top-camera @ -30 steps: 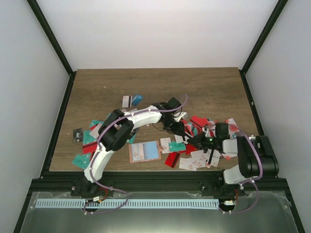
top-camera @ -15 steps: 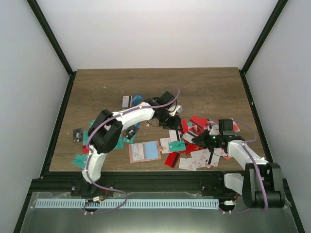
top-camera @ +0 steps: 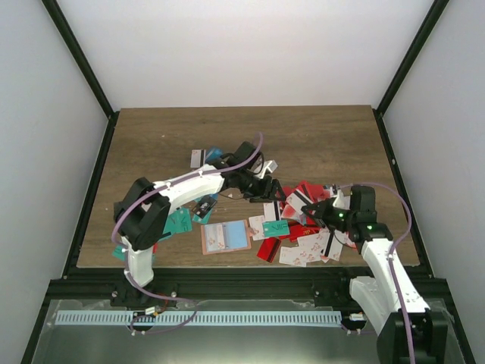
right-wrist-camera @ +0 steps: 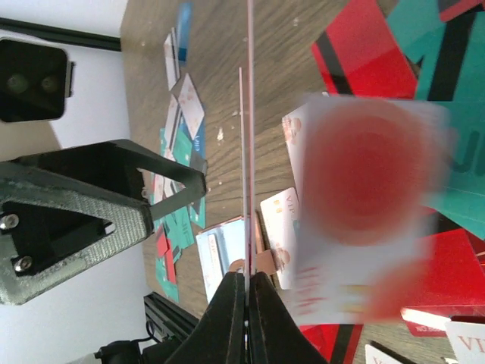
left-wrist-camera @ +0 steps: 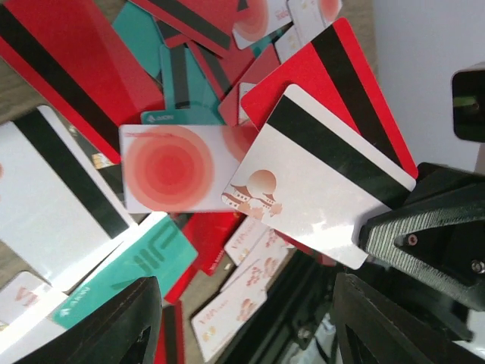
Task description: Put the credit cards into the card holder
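Observation:
My right gripper [right-wrist-camera: 246, 274] is shut on a thin white credit card [right-wrist-camera: 248, 136], seen edge-on in its own view. The left wrist view shows that card's [left-wrist-camera: 318, 182] black stripe and gold motif. My left gripper [left-wrist-camera: 246, 287] is open just beside it, over the card pile, with nothing between its fingers. A white card with a red disc [right-wrist-camera: 364, 182] shows blurred beside the held card. In the top view both grippers, left [top-camera: 270, 191] and right [top-camera: 309, 213], meet above the heap of credit cards [top-camera: 303, 244]. The salmon-pink card holder [top-camera: 226, 236] lies open near the front edge.
More teal and red cards [top-camera: 176, 220] lie under the left arm, and a few [top-camera: 204, 157] lie farther back. The black frame rail [top-camera: 227, 267] runs along the table's near edge. The holder [right-wrist-camera: 220, 254] is to the left of the right gripper's fingers.
My left gripper's jaws have opened wider, and its elbow swung left. The right arm stretched out while its gripper stayed shut on the card. The red-disc card now shows blurred.

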Controlling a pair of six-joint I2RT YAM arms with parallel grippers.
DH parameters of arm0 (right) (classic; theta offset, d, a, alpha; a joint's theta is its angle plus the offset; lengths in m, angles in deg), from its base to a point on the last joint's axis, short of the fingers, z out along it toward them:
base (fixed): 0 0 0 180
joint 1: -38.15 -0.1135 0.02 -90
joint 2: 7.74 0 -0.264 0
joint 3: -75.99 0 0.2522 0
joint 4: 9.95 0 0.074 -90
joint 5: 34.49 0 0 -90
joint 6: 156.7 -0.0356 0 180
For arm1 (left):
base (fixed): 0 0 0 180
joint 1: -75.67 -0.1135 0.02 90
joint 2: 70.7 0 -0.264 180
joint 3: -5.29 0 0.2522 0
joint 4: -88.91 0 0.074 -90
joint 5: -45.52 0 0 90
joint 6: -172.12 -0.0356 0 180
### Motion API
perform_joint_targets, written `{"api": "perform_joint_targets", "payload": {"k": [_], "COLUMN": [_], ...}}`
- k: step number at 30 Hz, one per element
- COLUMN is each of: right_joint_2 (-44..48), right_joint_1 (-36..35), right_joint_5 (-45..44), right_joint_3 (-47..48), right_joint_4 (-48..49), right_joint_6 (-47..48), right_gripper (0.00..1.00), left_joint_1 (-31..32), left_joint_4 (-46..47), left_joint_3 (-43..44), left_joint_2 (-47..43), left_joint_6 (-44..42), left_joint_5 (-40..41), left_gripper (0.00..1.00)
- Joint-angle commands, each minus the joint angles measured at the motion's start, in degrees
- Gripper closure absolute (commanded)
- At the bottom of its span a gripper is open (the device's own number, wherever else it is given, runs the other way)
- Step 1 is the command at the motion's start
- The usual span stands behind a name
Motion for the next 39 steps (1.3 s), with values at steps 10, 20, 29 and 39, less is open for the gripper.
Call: {"api": "perform_joint_targets", "payload": {"k": [10, 20, 29, 39], "right_joint_2": [8.28, 10.39, 10.98, 8.94], "right_joint_1": [0.13, 0.14, 0.12, 0.15], "right_joint_5": [4.03, 6.31, 6.92, 1.99], "right_joint_3": [-0.53, -1.36, -2.10, -1.80], "right_joint_4": [2.87, 5.17, 5.98, 0.18], "right_joint_6": [-4.99, -7.14, -7.92, -6.03], "right_gripper": [0.99, 0.99, 0.99, 0.55], "left_joint_1": [-0.26, -0.26, -0.27, -0.28], "left_joint_4": [19.23, 30.54, 33.28, 33.15], "left_joint_3": [-6.64, -7.91, -8.34, -9.60], "left_joint_2": [-2.91, -0.41, 0.55, 0.98], "left_joint_6": [13.07, 20.29, 22.01, 21.96], "left_joint_5": [-9.18, -12.52, -12.19, -10.59], "left_gripper": [0.34, 0.45, 0.77, 0.96]}}
